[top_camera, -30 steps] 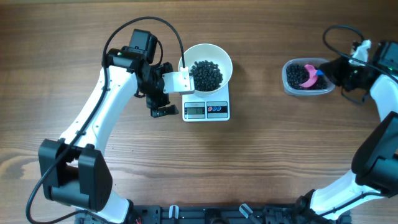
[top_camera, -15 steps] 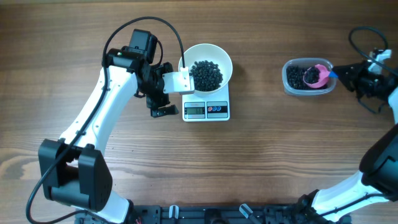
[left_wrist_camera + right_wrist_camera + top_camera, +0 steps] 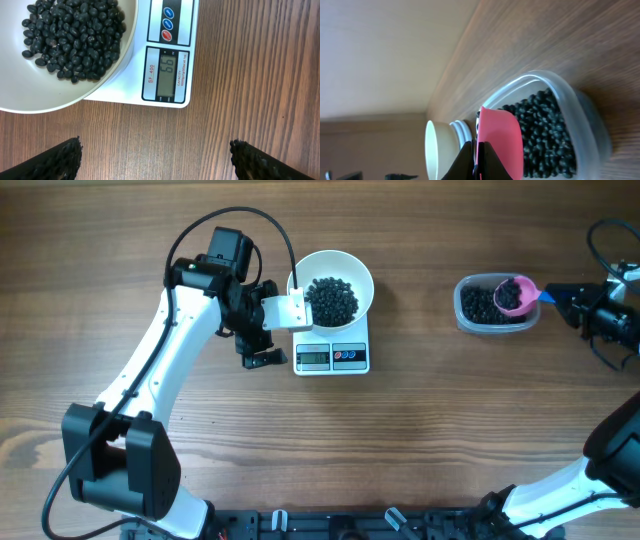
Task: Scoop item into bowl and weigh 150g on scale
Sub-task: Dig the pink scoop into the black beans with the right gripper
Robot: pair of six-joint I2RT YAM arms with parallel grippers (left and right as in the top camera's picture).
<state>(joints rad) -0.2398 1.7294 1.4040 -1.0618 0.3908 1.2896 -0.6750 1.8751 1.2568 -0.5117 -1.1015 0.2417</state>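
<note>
— Anything readable on the scale (image 3: 150, 25)?
— "66", in dark digits on the grey display (image 3: 169, 75), lying sideways in the left wrist view.
— Any brand or model?
— "SF-400" on a red model label (image 3: 151, 74), printed just beside the display on the white face.
— More print nearby?
— Tiny lettering (image 3: 183, 75) along the display's other side, starting with "CAPACITY"; beyond that, too small to make out.
— And on the buttons (image 3: 167, 23)?
— Only white marks on two blue and one red, too small to read.
— From overhead?
— Too small to read there.
</note>
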